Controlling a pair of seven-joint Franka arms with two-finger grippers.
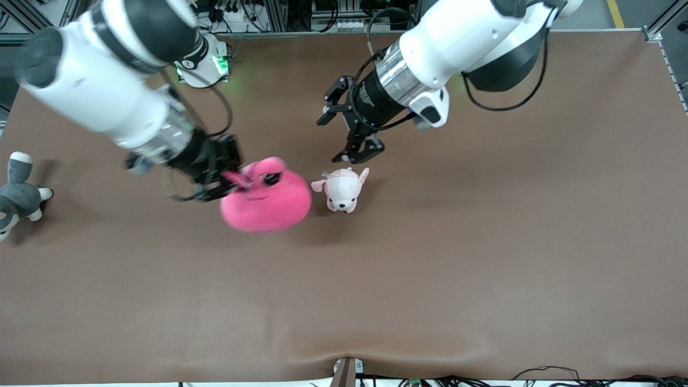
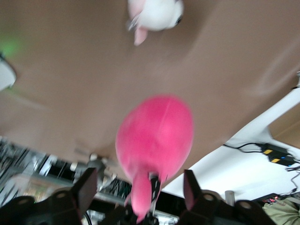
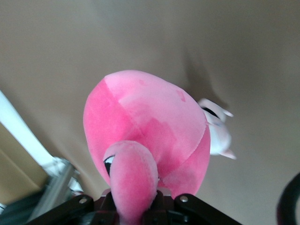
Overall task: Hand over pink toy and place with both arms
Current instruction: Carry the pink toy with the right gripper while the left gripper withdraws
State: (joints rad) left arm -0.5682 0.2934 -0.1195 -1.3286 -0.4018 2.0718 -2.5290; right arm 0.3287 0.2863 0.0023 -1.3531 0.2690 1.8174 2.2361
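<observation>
A brown, matte table (image 1: 484, 258) is seen spanning the whole front view, its covering slightly rippled at the edge nearest the front camera; along the edge where the arm bases stand, metal framing, cables and a green indicator light are visible. The pink toy (image 1: 267, 200) is shown as a hot-pink, rounded plush blob with a soft nap, seams across its body and two protruding eye bumps with black half-lidded eyes. It is held up over the middle of the table by the right gripper (image 1: 228, 180), whose fingers are pressed together on one eye bump, as is confirmed in the right wrist view, where the bump (image 3: 133, 180) is pinched between the pads. The toy's bulk is hung away from that gripper, its long axis being run from the pinched bump toward the left arm's end of the table. The left gripper (image 1: 344, 131) is held apart from the toy, jaws spread and nothing between them, over the table by a pale pink-and-white puppy plush (image 1: 343, 188). A grey-and-white plush (image 1: 16, 193) is lain at the right arm's end
</observation>
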